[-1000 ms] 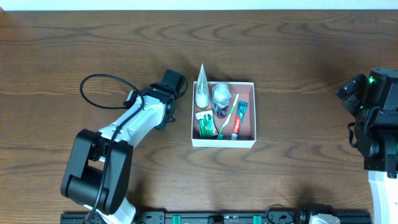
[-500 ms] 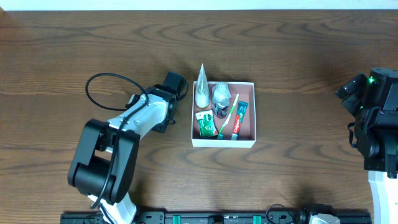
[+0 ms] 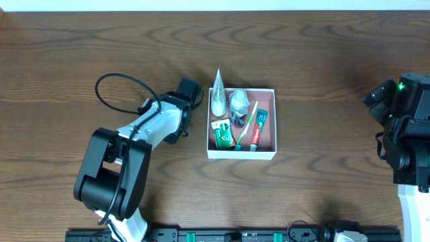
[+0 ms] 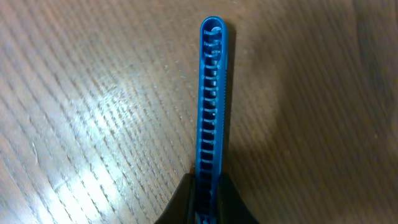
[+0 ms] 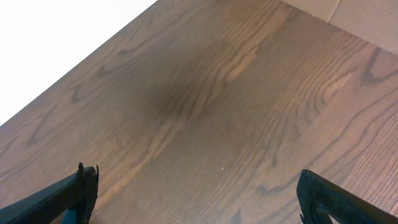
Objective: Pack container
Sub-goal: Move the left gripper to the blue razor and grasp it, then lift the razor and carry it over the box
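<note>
The container (image 3: 242, 155) is a square white-walled box with a pink-brown inside, at the table's middle. In it lie a white tube (image 3: 218, 95), a clear-wrapped item (image 3: 238, 103), a green box (image 3: 222, 134), a green toothbrush (image 3: 246, 125) and a red toothpaste tube (image 3: 261, 128). My left gripper (image 3: 190, 93) is just left of the box's far-left corner. In the left wrist view it (image 4: 207, 190) is shut on a blue comb (image 4: 212, 93) that points away over the wood. My right gripper (image 5: 199, 199) is open and empty at the far right (image 3: 377, 101).
The left arm's black cable (image 3: 117, 84) loops over the table to the left of the box. The table's pale far edge (image 5: 62, 50) shows in the right wrist view. Bare brown wood surrounds the box.
The left arm's lower links have swung slightly right and the cable loop has shifted. The left gripper stays by the box corner. The right arm has not moved.
</note>
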Action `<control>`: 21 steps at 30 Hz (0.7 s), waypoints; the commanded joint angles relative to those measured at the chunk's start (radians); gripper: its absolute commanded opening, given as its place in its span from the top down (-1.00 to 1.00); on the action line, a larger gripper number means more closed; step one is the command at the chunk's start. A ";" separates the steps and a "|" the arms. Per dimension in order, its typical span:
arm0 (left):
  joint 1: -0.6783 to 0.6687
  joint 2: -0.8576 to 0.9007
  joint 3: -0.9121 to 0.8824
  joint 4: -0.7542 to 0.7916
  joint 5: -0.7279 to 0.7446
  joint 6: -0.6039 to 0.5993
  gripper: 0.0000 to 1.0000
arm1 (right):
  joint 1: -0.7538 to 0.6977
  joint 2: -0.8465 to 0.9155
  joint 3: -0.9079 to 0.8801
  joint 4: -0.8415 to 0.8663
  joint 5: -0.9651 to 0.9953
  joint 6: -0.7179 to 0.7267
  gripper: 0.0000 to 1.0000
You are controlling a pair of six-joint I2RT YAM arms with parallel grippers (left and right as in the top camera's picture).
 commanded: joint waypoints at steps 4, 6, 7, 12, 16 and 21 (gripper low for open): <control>0.033 -0.004 0.017 0.002 0.013 0.325 0.88 | -0.008 -0.002 0.008 -0.002 0.021 -0.012 -0.98; 0.054 -0.034 0.036 0.002 0.014 0.469 0.88 | -0.008 -0.002 0.008 -0.002 0.021 -0.012 -0.99; 0.064 -0.051 0.045 0.002 0.014 0.541 0.88 | -0.008 -0.002 0.008 -0.002 0.021 -0.012 -0.99; 0.108 -0.210 0.069 -0.002 0.014 0.855 0.88 | -0.008 -0.002 0.008 -0.002 0.021 -0.012 -0.98; 0.120 -0.378 0.076 0.002 0.014 0.983 0.88 | -0.008 -0.002 0.008 -0.002 0.021 -0.012 -0.98; 0.084 -0.615 0.077 0.003 0.137 1.060 0.88 | -0.008 -0.002 0.008 -0.002 0.021 -0.012 -0.98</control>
